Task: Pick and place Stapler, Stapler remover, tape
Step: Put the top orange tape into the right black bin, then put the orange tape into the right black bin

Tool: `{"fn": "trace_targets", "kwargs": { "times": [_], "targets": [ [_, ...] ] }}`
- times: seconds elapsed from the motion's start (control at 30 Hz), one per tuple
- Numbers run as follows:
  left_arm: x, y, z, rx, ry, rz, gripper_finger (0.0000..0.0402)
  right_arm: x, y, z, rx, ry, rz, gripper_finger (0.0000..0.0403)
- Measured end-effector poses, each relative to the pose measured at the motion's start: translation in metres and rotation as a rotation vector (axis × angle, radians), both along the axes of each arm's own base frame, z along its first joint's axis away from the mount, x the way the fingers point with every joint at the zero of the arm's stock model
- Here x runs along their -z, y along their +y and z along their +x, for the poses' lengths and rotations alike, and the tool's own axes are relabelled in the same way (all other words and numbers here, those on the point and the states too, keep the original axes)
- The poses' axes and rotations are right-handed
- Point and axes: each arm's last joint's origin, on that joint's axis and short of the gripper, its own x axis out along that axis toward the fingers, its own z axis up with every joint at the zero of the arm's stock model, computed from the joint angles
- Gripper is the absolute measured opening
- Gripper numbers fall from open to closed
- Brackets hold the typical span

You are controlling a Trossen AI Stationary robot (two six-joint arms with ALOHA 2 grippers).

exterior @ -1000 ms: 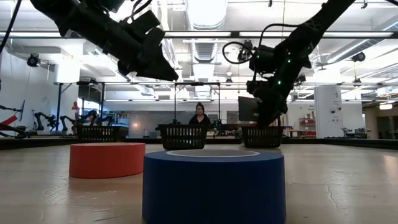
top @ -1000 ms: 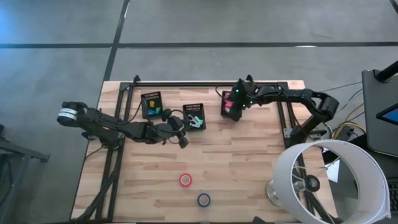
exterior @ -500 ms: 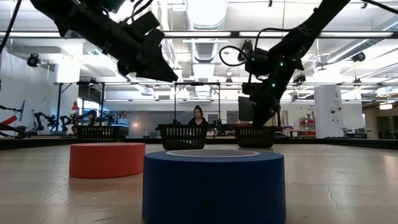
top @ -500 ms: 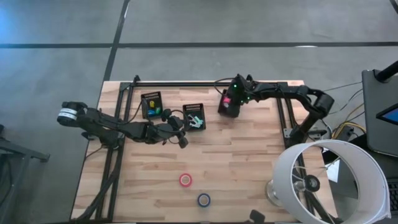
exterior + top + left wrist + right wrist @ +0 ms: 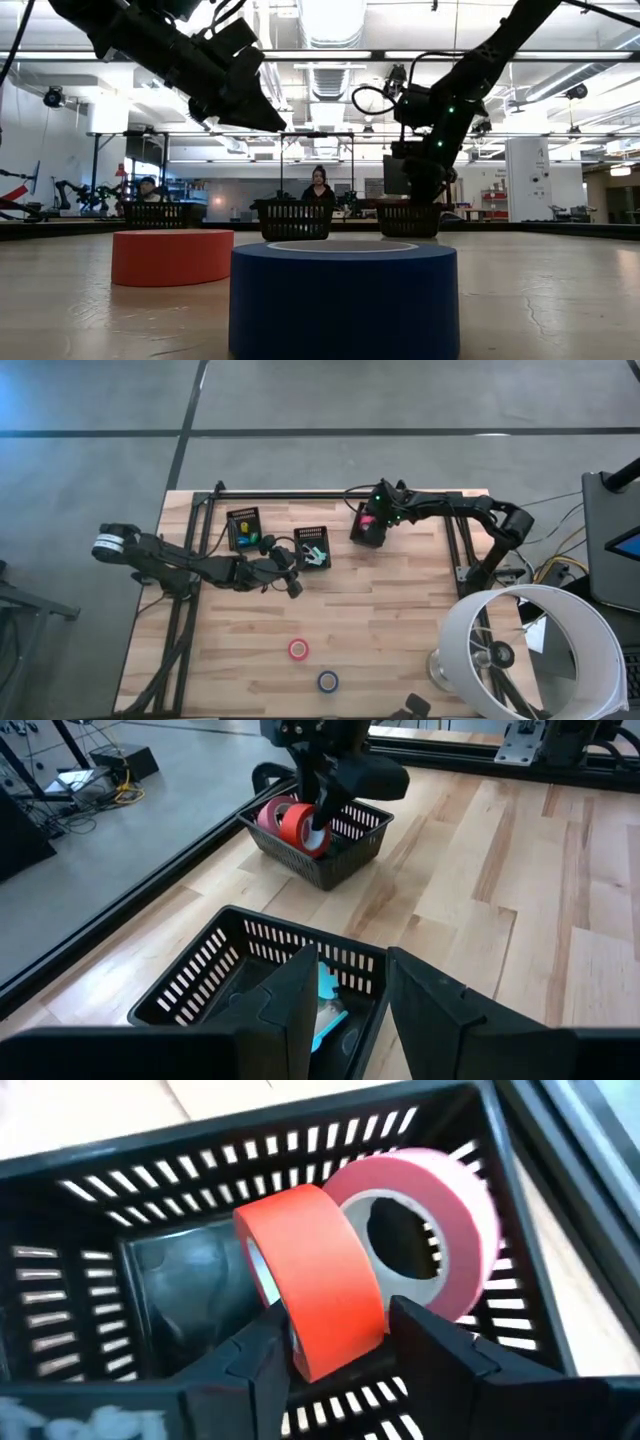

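The right tool (image 5: 335, 1342) hangs over the far right basket (image 5: 366, 532), which sits close to the tabletop's (image 5: 400, 620) far edge and the black frame rail there. Its two fingers are clamped on an orange-red tape roll (image 5: 315, 1285), held on edge inside the basket's rim, so the roll's hole runs sideways rather than up. Just beside it in the same basket a pink tape roll (image 5: 440, 1245) also stands on edge, leaning toward the basket wall; the two rolls are touching or nearly so. The basket walls stand around the held roll, with open basket floor on one side of it.

The left tool (image 5: 340, 1010) hovers over the middle basket (image 5: 215, 975), above and well clear of the tabletop, fingers set a narrow gap apart with nothing between them. A pale blue item lies in that basket. A third basket (image 5: 244, 528) stands to the far left, with yellow and green contents.

Toward the near edge, a red tape roll (image 5: 298, 649) and a dark blue tape roll (image 5: 328, 681) lie flat, holes facing up, near each other but apart. Bare tabletop surrounds both. A white lampshade (image 5: 530, 650) overhangs the near right corner.
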Motion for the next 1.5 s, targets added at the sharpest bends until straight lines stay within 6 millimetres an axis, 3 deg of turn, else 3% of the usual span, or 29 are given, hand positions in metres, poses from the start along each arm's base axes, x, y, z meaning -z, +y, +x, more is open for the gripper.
{"fn": "trace_targets", "kwargs": {
  "times": [0.37,0.6,0.9,1.07,1.23,1.5],
  "targets": [
    [0.0,0.0,0.0,0.0,0.001,0.0,0.0124,-0.015,0.001,-0.003,-0.013,-0.021,-0.052,0.0195],
    [0.0,0.0,0.0,0.0,0.001,0.0,0.0124,-0.015,-0.003,-0.007,0.089,0.074,-0.173,0.0195],
    [0.0,0.0,0.0,0.0,0.002,0.0,0.0124,-0.028,0.004,-0.006,0.107,0.024,-0.182,0.0194],
    [0.0,0.0,0.0,0.0,0.002,0.0,0.0124,-0.041,0.018,-0.005,0.111,-0.025,-0.172,0.0194],
    [0.001,0.0,0.0,0.009,0.006,-0.005,0.0124,-0.052,0.037,0.002,0.065,-0.161,-0.027,0.0194],
    [0.002,-0.007,0.002,0.254,0.026,-0.105,0.0123,-0.05,0.088,0.027,-0.139,-0.203,0.098,0.0194]
  ]
}}
